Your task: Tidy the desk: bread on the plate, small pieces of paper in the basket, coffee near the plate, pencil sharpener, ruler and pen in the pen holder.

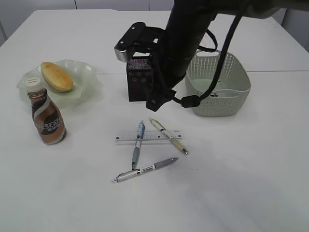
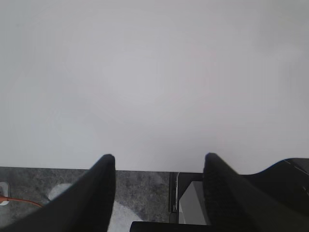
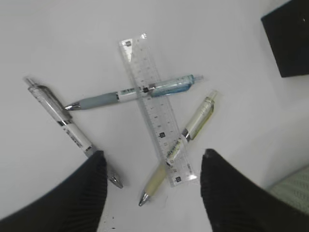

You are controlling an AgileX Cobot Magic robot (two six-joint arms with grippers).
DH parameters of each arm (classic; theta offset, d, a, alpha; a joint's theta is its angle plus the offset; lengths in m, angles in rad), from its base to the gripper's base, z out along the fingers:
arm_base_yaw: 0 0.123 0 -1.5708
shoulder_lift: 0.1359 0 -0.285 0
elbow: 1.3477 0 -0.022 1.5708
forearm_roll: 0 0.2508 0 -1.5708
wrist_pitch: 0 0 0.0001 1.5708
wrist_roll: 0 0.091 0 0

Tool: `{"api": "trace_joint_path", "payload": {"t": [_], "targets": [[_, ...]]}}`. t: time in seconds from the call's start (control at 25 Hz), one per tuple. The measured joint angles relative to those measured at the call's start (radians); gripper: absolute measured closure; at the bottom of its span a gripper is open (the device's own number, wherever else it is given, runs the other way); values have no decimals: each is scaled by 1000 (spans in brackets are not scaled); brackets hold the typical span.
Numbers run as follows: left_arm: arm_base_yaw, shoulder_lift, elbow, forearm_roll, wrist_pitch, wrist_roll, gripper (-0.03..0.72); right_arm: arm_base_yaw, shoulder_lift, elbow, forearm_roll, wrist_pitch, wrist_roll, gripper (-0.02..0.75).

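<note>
A clear ruler (image 1: 126, 137) lies on the white table with a blue pen (image 1: 138, 145) and a yellowish pen (image 1: 169, 135) across it; a grey pen (image 1: 145, 170) lies in front. My right gripper (image 1: 159, 99) hangs above them, in front of the black pen holder (image 1: 137, 84). In the right wrist view it (image 3: 153, 152) is open and empty over the ruler (image 3: 154, 108), yellowish pen (image 3: 186, 135), blue pen (image 3: 140, 90) and grey pen (image 3: 67, 128). Bread (image 1: 56, 76) lies on the green plate (image 1: 84, 72), with the coffee bottle (image 1: 47, 118) beside it. My left gripper (image 2: 158, 157) is open and empty. No pencil sharpener shows.
A pale green basket (image 1: 241, 77) stands right of the pen holder, with small dark bits inside. The right arm and its cable hang over the basket's left rim. The left wrist view shows bare table, its edge and grey floor below.
</note>
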Motion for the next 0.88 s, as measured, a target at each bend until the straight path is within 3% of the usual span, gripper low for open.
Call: {"api": "trace_joint_path", "payload": {"t": [0.2, 0.4, 0.72, 0.88], "targets": [[0, 0, 0, 0, 0, 0, 265, 34, 11, -2, 8, 0, -9, 162], [0, 0, 0, 0, 0, 0, 265, 36, 35, -3, 16, 0, -27, 174], [0, 0, 0, 0, 0, 0, 265, 36, 87, -5, 14, -41, -352, 204], [0, 0, 0, 0, 0, 0, 265, 36, 147, -5, 14, -53, -424, 205]]}}
